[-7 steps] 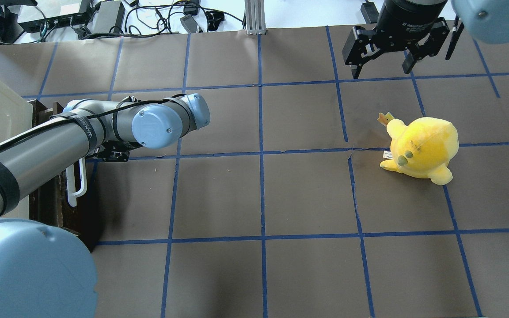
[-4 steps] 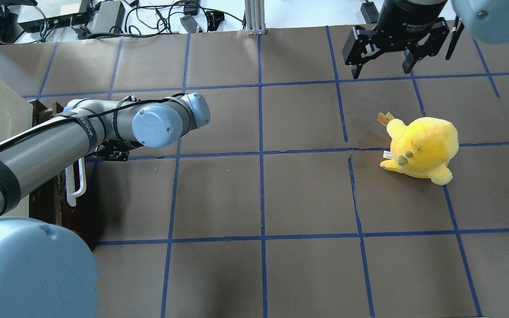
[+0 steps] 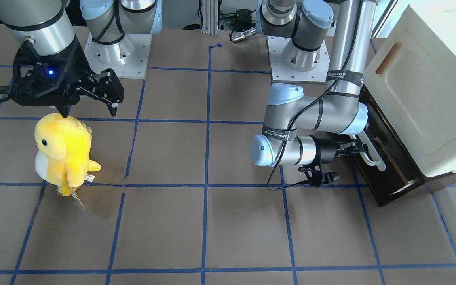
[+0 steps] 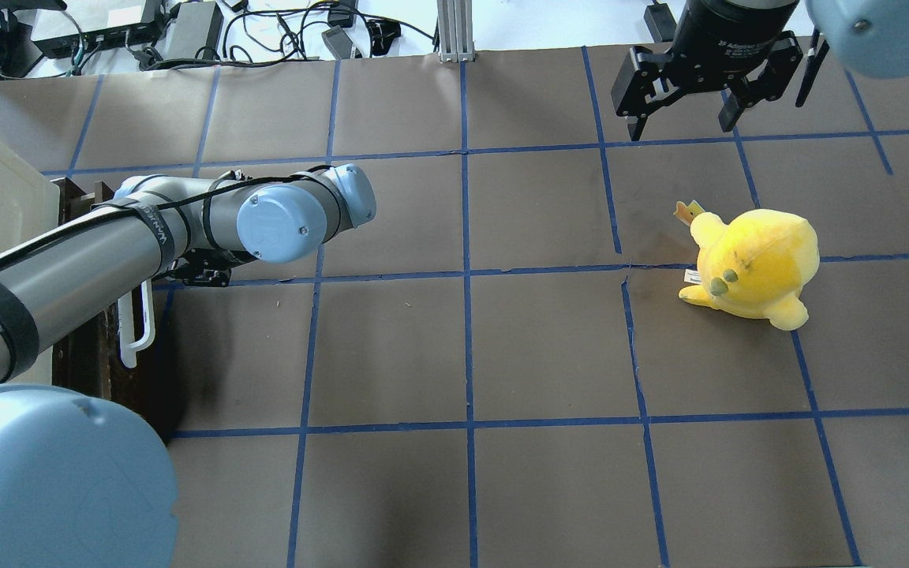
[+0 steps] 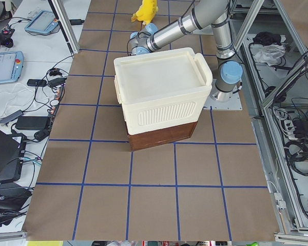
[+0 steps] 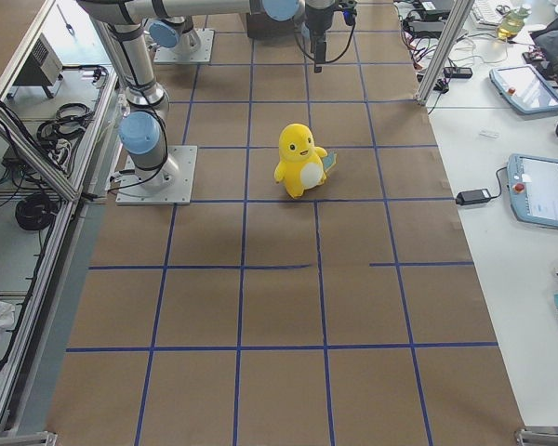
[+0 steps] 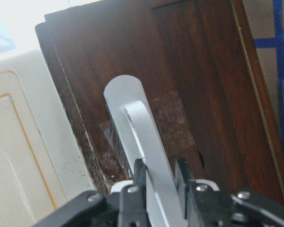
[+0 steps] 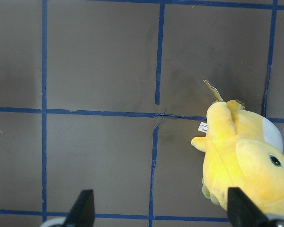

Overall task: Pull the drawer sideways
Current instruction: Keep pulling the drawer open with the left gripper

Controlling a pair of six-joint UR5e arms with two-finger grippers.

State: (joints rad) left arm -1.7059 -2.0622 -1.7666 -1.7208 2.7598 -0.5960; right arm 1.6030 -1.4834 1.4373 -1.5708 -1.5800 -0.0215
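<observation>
The drawer has a dark brown wooden front and sits at the bottom of a cream-white cabinet, at my left side of the table. Its long white loop handle also shows in the overhead view. My left gripper reaches sideways to the handle. In the left wrist view the gripper has its fingers pressed on both sides of the white handle. My right gripper hangs open and empty above the table's far side.
A yellow plush toy stands on the brown paper below my right gripper, and it also shows in the right wrist view. Blue tape lines grid the table. The cabinet hides my left gripper in the exterior left view.
My left arm has not moved, still on the handle. The right arm and the plush toy have not moved.
</observation>
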